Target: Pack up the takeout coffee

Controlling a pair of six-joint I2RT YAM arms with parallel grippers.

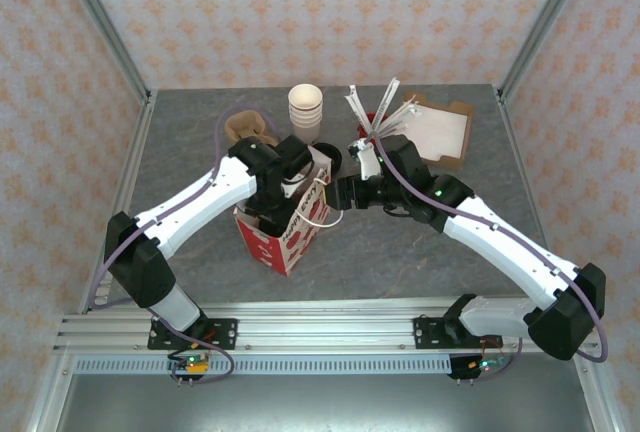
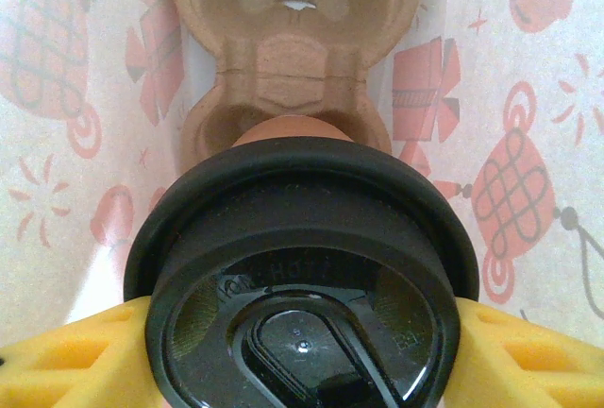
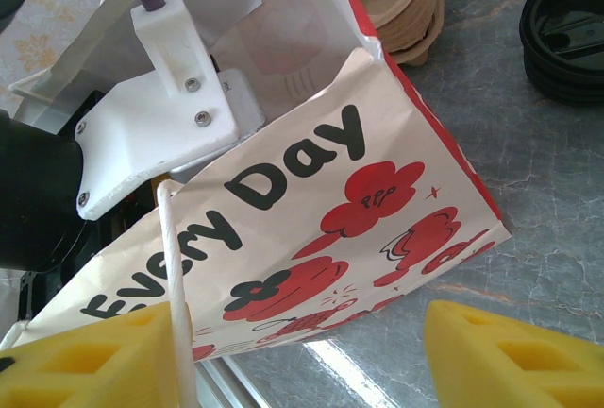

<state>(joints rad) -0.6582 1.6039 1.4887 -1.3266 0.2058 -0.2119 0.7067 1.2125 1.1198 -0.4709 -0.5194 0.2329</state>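
- Grey stone-look tabletop point(image 1: 420, 262), boxed in by floral wallpaper, carries a tall red-and-white paper bag point(image 1: 288, 237) standing open near the middle.
- The left gripper point(image 2: 302, 342) is down inside that bag. Its yellow fingers point(image 2: 66, 356) are clamped either side of the takeout coffee point(image 2: 300, 238), a small tan paper cup under a round black plastic lid.
- Beneath the cup lies a brown moulded-pulp cup carrier point(image 2: 297, 40). The sound way looks to be lowering straight down so the base seats upright in the nearest socket, and letting go only once it rests.
- The right gripper point(image 3: 302, 337) has its fingers apart at the bag's side, beside the white cord handle point(image 3: 175, 276). Whether it touches the paper I cannot tell.
- The paper walls sit close on both sides of the lid, so pulling out sideways could tip the cup.
- Beyond the bag are a stack of lidless cream paper cups point(image 1: 305, 107), loose black lids point(image 3: 564, 35), spare pulp carriers point(image 3: 396, 2) and white stirrers point(image 1: 385, 112).
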